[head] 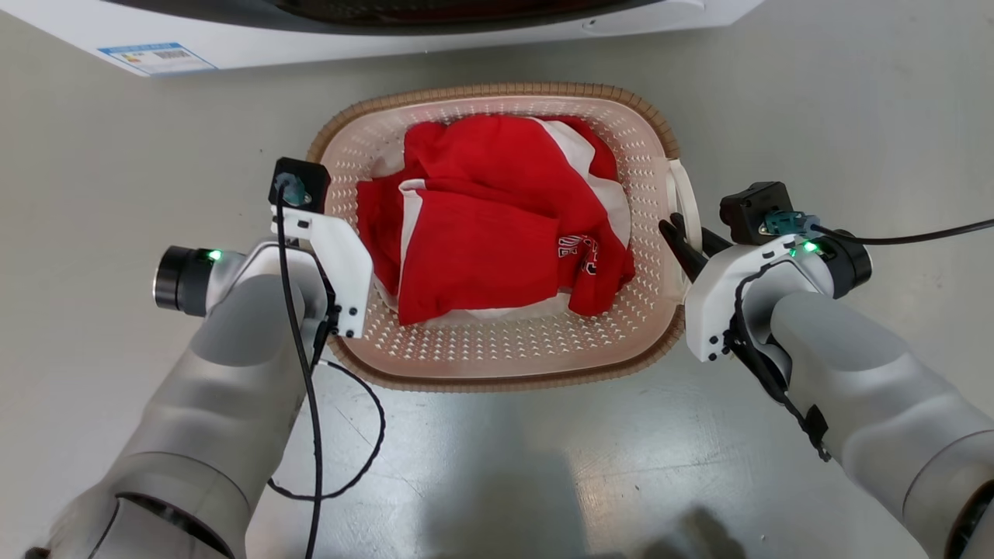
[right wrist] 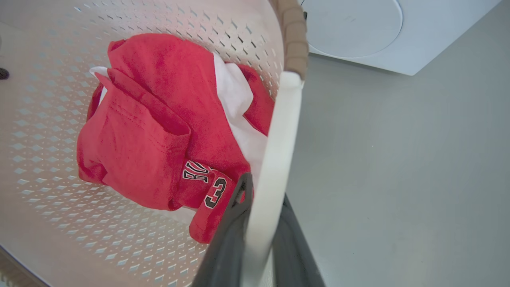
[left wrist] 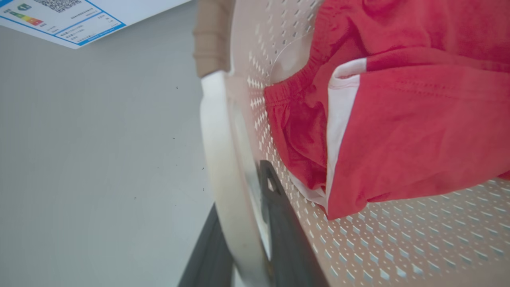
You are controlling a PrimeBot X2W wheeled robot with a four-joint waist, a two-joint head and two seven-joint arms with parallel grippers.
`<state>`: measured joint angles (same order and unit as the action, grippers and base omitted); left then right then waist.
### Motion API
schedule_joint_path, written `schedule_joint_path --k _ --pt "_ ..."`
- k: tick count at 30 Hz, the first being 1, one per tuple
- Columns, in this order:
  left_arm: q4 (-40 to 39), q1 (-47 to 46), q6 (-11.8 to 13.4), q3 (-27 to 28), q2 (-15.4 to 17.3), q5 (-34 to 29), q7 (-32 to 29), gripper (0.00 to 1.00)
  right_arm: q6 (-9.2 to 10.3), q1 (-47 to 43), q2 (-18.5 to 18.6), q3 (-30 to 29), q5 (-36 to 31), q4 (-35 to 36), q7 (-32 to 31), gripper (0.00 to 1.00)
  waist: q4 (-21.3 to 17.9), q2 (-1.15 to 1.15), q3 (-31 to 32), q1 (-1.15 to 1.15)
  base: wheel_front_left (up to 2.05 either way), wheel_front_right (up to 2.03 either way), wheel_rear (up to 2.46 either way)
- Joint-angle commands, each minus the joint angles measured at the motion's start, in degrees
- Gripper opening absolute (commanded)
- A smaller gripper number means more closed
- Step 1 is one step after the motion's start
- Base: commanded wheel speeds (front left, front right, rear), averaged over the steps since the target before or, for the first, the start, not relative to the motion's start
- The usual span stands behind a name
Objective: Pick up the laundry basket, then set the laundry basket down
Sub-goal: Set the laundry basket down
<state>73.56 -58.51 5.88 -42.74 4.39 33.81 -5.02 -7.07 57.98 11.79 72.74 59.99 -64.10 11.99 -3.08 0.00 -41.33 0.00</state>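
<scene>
The laundry basket (head: 497, 92) is lying between the robot's two arms on the grey floor (head: 497, 466), just in front of a white washer (head: 388, 39) that is showing a blue-edged label (head: 159, 58); whether the basket is resting on the floor or hanging just above it cannot be told. A crumpled red garment (head: 481, 225) with white panels is filling the middle of the basket, and in the right wrist view a printed number 3 (right wrist: 215, 193) is showing on its fold.

The left gripper (left wrist: 243, 199) is clenching the left loop handle (left wrist: 217, 139); in the left wrist view one dark finger is pressing along the inner, perforated side and the other is lying on the outer side, with the white handle band running between them. In the head view the left arm's white wrist bracket (head: 334, 256) is covering that grip, and a black cable (head: 311, 404) is trailing down from the wrist.

The right gripper (head: 674, 227) is grasping the right loop handle (head: 687, 190); in the right wrist view its fingers are standing on either side of the white band, the inner one beside the red cloth and the outer one on the floor side. The brown rim (right wrist: 295, 40) is rising just above that handle.
</scene>
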Motion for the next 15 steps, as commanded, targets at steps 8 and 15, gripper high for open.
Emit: schedule_joint_path --k 8,15 --pt "0.1 -2.68 1.56 0.49 2.98 -0.43 0.82 0.0 -0.42 -0.39 -0.24 0.62 -0.27 -0.77 2.38 0.0 -0.15 0.0 -2.38 0.0 0.0 0.0 0.0" --pt "0.2 -2.81 1.64 -0.05 3.37 -0.38 0.42 0.0 -0.42 -0.07 -0.37 0.62 -0.16 -1.02 2.69 0.0 -0.35 0.0 -3.22 0.0 0.0 0.0 0.0"
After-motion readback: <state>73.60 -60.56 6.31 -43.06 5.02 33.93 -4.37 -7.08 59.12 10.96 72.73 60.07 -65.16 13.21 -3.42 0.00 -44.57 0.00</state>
